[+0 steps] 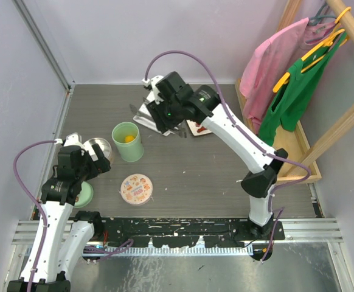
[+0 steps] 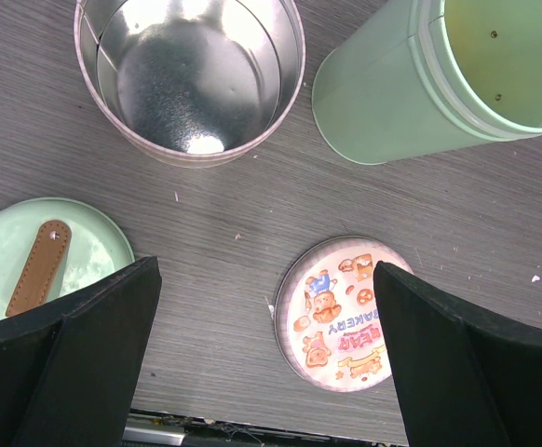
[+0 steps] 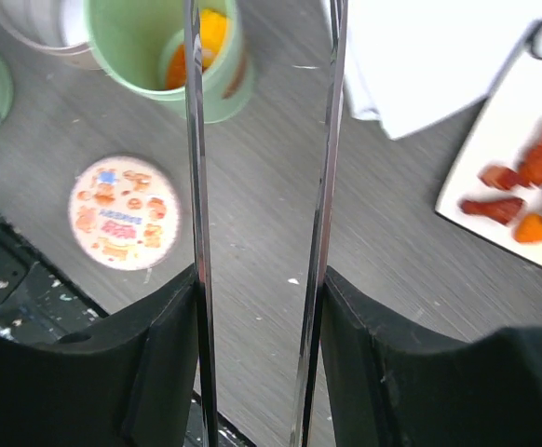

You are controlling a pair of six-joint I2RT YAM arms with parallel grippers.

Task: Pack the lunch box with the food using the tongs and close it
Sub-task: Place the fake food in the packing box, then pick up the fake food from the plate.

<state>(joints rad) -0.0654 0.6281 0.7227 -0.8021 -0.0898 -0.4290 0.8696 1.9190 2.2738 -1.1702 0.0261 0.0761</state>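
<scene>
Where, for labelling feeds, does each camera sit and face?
Top external: above, behind the bases, looking down on the table; both arms show.
Left wrist: above the open left gripper, facing down at the steel tin.
Right wrist: behind the right gripper, facing down along the tongs it holds.
Shared: printed lid, green cup, in all three.

White-and-black arms (image 1: 233, 131) — purple cables (image 1: 180, 53)

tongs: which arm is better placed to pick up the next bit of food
Right. The right gripper grips the tongs, and the food on the white board lies close beside them. The left gripper hangs open, empty, above the printed lid, away from the food.
</scene>
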